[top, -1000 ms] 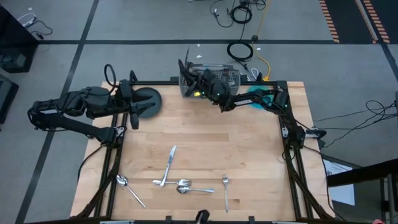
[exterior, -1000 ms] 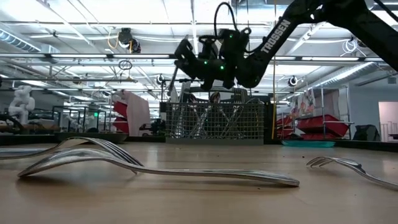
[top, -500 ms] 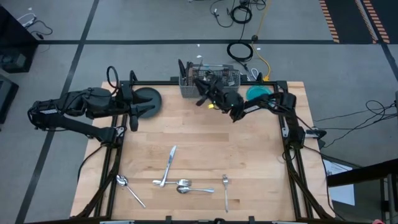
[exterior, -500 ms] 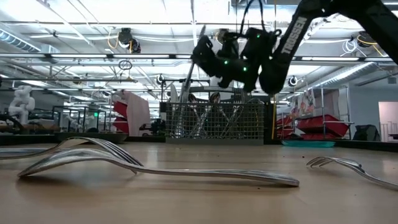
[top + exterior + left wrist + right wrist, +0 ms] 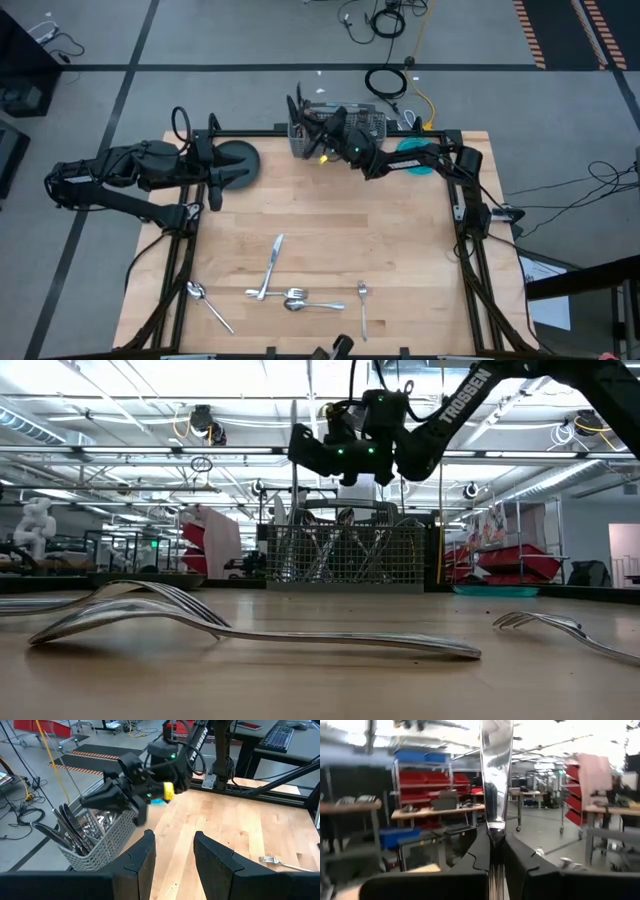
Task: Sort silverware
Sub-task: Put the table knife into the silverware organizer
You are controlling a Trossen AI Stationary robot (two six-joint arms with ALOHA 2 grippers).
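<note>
My right gripper (image 5: 314,130) hovers over the grey wire-mesh caddy (image 5: 340,122) at the table's far edge, shut on a slim, flat, shiny piece of silverware (image 5: 496,780). The caddy holds several more pieces standing on end (image 5: 67,827). Loose silverware lies near the table's front edge: a knife (image 5: 273,262), two spoons (image 5: 298,298) and two forks (image 5: 207,302). My left gripper (image 5: 172,855) is open and empty at the far left, beside the dark round plate (image 5: 240,160). My right gripper pinches the silverware piece between its two fingers (image 5: 476,852), by its narrow edges (image 5: 495,831). The piece runs crosswise to the fingers, sticking out above and below them. It is lifted clear above the caddy. Which end is held I cannot tell.
A teal dish (image 5: 416,156) sits at the far right corner, under the right arm. The middle of the wooden table (image 5: 330,215) is bare. Black frame rails run along the table's left and right edges (image 5: 470,240). A fork shows in the left wrist view (image 5: 280,863).
My right gripper has swung from the caddy a little toward the table's near right, then back toward the far edge over the caddy. The held piece, slanted half a second ago, now stands about upright in the low view. The gripper has stayed shut on it.
</note>
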